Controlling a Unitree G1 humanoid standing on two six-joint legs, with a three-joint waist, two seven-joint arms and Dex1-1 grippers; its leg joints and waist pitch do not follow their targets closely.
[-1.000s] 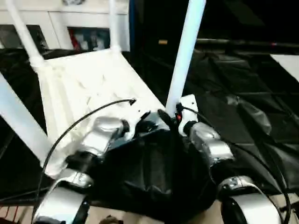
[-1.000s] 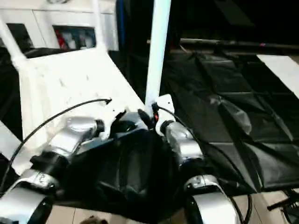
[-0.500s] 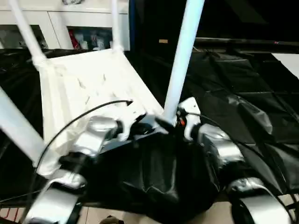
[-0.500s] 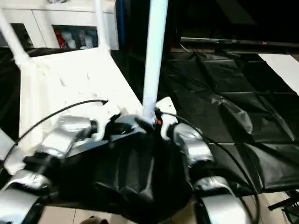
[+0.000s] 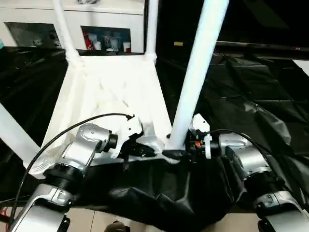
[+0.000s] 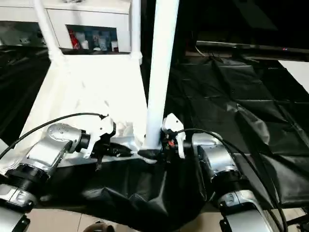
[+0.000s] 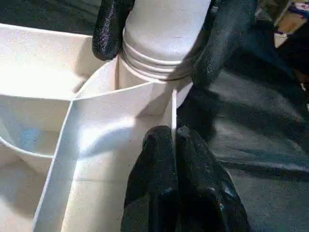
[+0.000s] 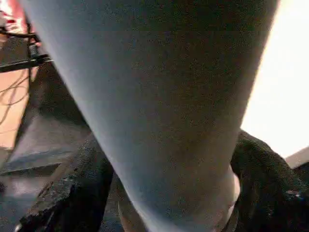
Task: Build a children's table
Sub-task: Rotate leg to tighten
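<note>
The biggest thing we see is the black sheet (image 5: pixel 251 96) spread over the counter. On it lies the white top (image 5: pixel 111 92) of the little table, upside down, with its ribs showing. It is in front of us, a bit to the left, with the cabinet (image 5: pixel 106 21) behind it.

Next come the legs. Two far legs (image 5: pixel 65 29) stand up in the far corners, and one more leg (image 5: pixel 12 135) leans out at the near left. The near right leg (image 5: pixel 198 72) stands in its corner socket (image 7: pixel 145 72), just in front of our arms.

Our right end effector (image 5: pixel 181 151) is wrapped around the bottom of that leg, one black finger (image 7: pixel 108 26) on each side, just above the socket. It is open about as wide as the leg and has hold of it.

Our left end effector (image 7: pixel 175 150) is pinched shut on a thin wall of the top, right beside the socket, to keep the top from sliding.

We think the top is stiff plastic and light, so it could slip on the shiny sheet if we push hard. The leg looks smooth and round, so it may turn in our fingers. Low on the leg, near the socket, is a good spot to hold. The ribs and rim look like good spots on the top.
</note>
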